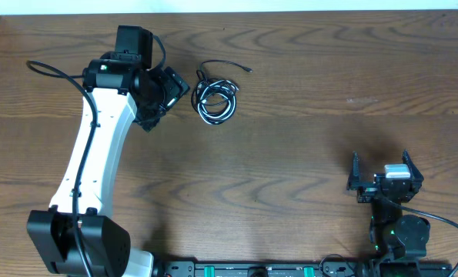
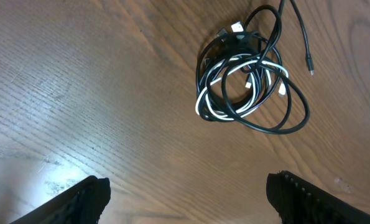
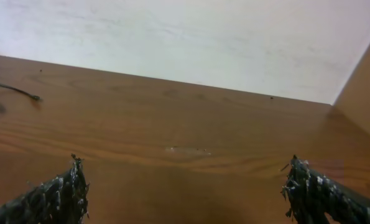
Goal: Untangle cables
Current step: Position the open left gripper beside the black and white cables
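Note:
The cables (image 1: 215, 98) lie in one tangled bundle on the wooden table, black loops wound with a white one, and a black end trails off to the upper right. In the left wrist view the cables (image 2: 240, 38) rest on the wood ahead of my left gripper (image 2: 188, 193), apart from its fingers. From above, the left gripper (image 1: 165, 100) is open just left of the bundle, holding nothing. My right gripper (image 1: 382, 163) stands open and empty at the near right, far from the cables. A thin black cable end (image 3: 13, 90) shows at the far left of its wrist view.
A thick black wire (image 1: 55, 71) runs along the left arm. The table's far edge meets a white wall (image 3: 185, 37). Bare wood lies between the two arms.

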Robot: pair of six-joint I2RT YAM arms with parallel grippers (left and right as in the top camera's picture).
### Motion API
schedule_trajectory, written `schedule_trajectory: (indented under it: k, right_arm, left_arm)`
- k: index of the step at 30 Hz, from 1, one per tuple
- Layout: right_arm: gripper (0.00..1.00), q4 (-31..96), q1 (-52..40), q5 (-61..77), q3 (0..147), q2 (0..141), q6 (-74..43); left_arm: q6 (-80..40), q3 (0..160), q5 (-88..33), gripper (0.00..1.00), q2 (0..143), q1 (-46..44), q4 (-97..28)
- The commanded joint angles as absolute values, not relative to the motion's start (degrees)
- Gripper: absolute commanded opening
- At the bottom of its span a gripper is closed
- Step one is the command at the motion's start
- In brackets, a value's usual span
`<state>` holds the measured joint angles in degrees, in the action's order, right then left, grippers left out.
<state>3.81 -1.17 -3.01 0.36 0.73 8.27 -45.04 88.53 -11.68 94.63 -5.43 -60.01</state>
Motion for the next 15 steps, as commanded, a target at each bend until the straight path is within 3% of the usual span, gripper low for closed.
schedule_trajectory:
  k: [1, 15]
  right_arm:
    - [0.99, 4.03, -0.84, -3.49, 0.34, 0.71, 9.08]
    - [0.99, 4.03, -0.84, -3.49, 0.34, 0.71, 9.06]
  left_arm:
    - [-45.32, 88.29, -10.92, 0.88, 94.87, -5.50, -60.31]
    - [-45.30, 88.23, -6.37, 0.89, 95.09, -5.50, -64.29]
